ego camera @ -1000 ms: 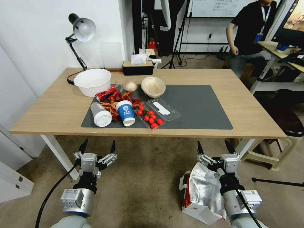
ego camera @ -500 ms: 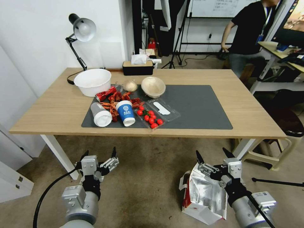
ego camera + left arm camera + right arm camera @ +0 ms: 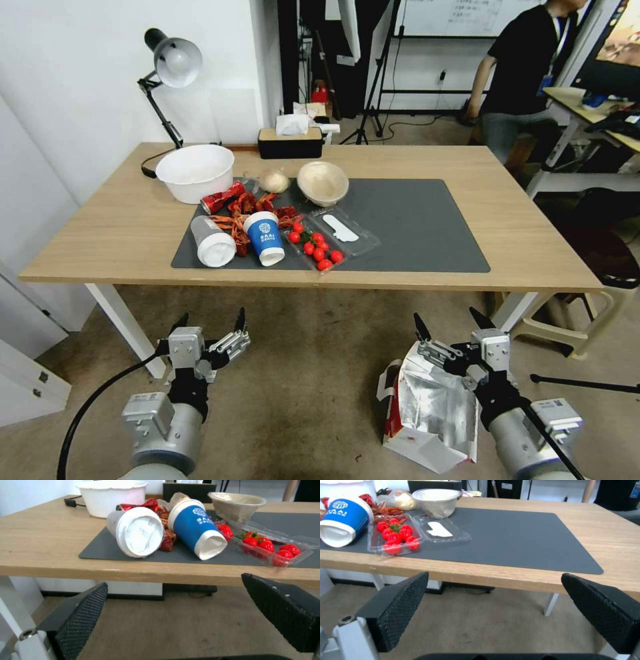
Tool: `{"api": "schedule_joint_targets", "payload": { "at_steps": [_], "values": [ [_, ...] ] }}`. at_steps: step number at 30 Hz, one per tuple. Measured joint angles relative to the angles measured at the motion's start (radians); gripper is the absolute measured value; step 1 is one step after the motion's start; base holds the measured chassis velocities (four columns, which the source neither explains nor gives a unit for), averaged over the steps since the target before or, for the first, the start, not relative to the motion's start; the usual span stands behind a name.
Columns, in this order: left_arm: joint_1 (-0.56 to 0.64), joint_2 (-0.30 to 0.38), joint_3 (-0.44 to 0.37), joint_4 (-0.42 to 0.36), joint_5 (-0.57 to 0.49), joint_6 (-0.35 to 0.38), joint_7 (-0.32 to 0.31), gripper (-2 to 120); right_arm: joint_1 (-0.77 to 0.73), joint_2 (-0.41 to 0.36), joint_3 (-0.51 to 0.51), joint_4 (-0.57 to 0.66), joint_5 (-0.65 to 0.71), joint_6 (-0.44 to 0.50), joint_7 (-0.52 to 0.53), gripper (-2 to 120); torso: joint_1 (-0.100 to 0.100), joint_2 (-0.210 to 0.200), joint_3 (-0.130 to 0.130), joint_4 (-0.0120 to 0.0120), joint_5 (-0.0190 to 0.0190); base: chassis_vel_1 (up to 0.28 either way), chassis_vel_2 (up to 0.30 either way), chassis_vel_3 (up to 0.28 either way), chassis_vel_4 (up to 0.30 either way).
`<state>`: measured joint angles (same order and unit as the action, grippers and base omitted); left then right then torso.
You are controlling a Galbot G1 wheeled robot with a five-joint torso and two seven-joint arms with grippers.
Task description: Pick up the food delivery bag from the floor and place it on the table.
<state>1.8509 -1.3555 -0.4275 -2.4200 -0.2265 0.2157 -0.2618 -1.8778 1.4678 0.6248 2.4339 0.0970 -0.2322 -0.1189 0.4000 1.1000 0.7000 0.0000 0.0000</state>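
The food delivery bag (image 3: 427, 413) stands on the floor (image 3: 313, 373) at the lower right, its silver foil lining crumpled open, with a red side panel and a white base. My right gripper (image 3: 448, 320) hovers open just above the bag's far top edge and holds nothing; the right wrist view has its black fingers (image 3: 400, 605) spread wide below the table (image 3: 533, 220) edge. My left gripper (image 3: 210, 320) is open and empty over bare floor at the lower left, with its fingers (image 3: 80, 615) wide apart in the left wrist view. The table carries a dark grey mat (image 3: 413, 227).
The mat's left half holds two tipped cups (image 3: 265, 238), crayfish, a tray of tomatoes (image 3: 317, 248) and a paper bowl (image 3: 323, 181). A white table leg (image 3: 127, 327) stands by my left arm, a stool (image 3: 567, 327) at the right, and a white cabinet (image 3: 27, 380) at the far left.
Both grippers have sunk a little and drawn back toward me, staying open. The bag has not moved.
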Motion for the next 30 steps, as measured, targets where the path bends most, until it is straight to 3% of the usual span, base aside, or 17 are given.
{"api": "schedule_joint_targets", "payload": {
  "at_steps": [10, 30],
  "values": [
    [-0.006, 0.000, -0.011, 0.001, -0.015, 0.028, 0.005, 100, 0.004, 0.008, -0.001, -0.006, -0.007, 0.000, 0.002, 100, -0.006, -0.012, -0.006, 0.0000, 0.0000, 0.000, 0.000, 0.000, 0.000],
    [-0.010, -0.006, -0.010, 0.013, 0.006, 0.028, 0.014, 100, 0.003, 0.009, 0.002, -0.008, -0.004, 0.001, -0.003, 100, -0.053, -0.119, -0.067, 0.0000, 0.0000, 0.000, 0.000, 0.000, 0.000]
  ]
}}
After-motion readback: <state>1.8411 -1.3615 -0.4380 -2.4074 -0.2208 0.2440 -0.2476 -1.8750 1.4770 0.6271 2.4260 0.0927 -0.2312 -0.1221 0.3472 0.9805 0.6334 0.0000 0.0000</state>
